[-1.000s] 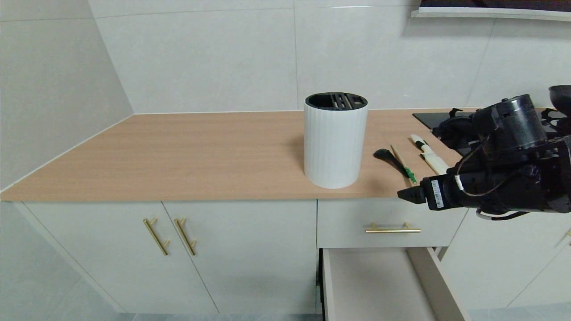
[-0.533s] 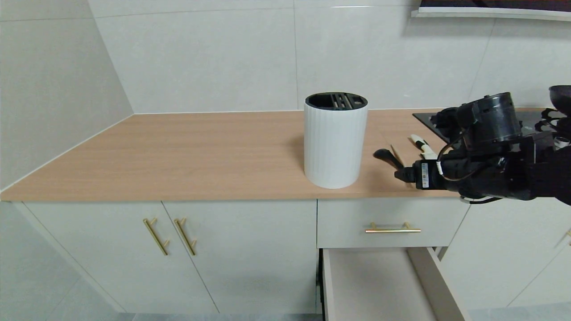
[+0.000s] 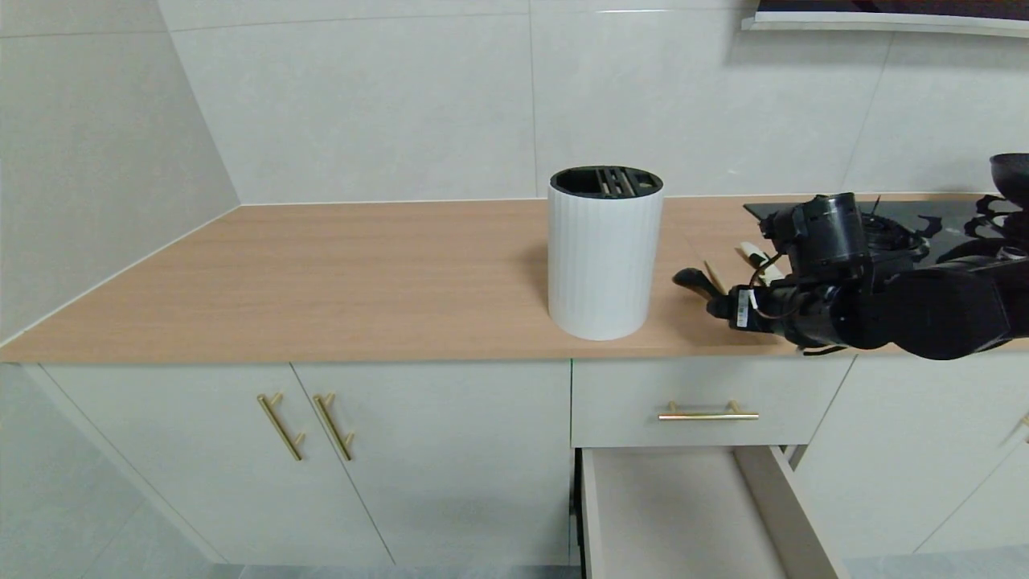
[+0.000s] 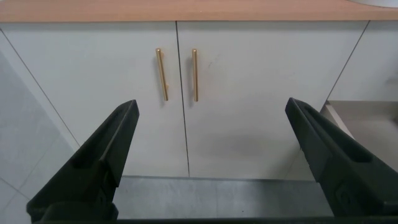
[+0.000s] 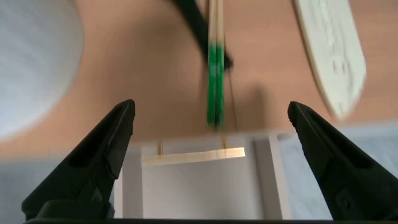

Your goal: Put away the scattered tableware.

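My left gripper point(image 4: 210, 109): jaws wide, facing the cabinet doors point(image 4: 249, 93) below the counter point(image 3: 362, 273). Head view: white holder point(image 3: 604, 261) on the counter. At its 3 o'clock lie the black spoon point(image 3: 691, 280), chopsticks point(image 3: 712, 277) and knife point(image 3: 752, 256), partly behind my right gripper point(image 3: 719, 305). Right wrist view adds: jaws wide, chopsticks' green ends centred between them, crossing the spoon handle. Open drawer point(image 3: 675, 515) at the gripper's 6 o'clock. Stove point(image 3: 949, 213) far right, tiled wall behind.
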